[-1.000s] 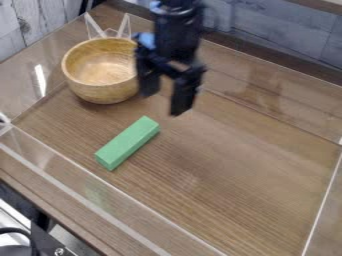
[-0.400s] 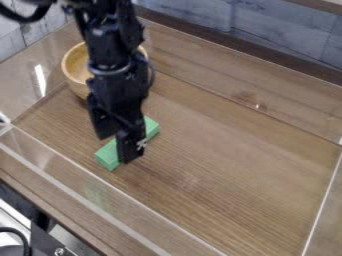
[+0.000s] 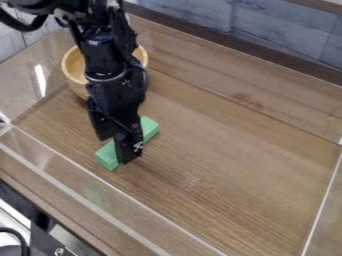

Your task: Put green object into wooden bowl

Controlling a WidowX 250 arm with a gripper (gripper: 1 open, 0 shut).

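I have only the one camera view, looking down across the wooden table (image 3: 254, 150) from its near corner, so everything I judge comes from that angle. My gripper (image 3: 124, 150) points straight down and its jaws stand spread wide, pinching nothing. The green block (image 3: 134, 142) lies flat on the table directly beneath them; its near end shows below and to the left of the jaws, its far end peeks out to their right, and the middle is hidden behind the black fingers. I cannot tell from here whether the fingertips touch the table or the block, or hang just above, nor whether the jaws straddle the bar across its narrow width or sit askew to it. The wooden bowl (image 3: 70, 68) sits behind the jaws and a little to their left, near the far corner, mostly masked by the arm (image 3: 104, 45); only its left rim and wall and a piece of its right rim show, and I see nothing in that part of it. A clear low wall (image 3: 160, 214) runs along the table edge on the near side of the jaws. I read this as the reach-and-grasp step, with the block not yet gripped. My next move calls for settling the fingers on either side of the bar, closing firmly across the narrow width, then lifting clear before carrying back toward the bowl.
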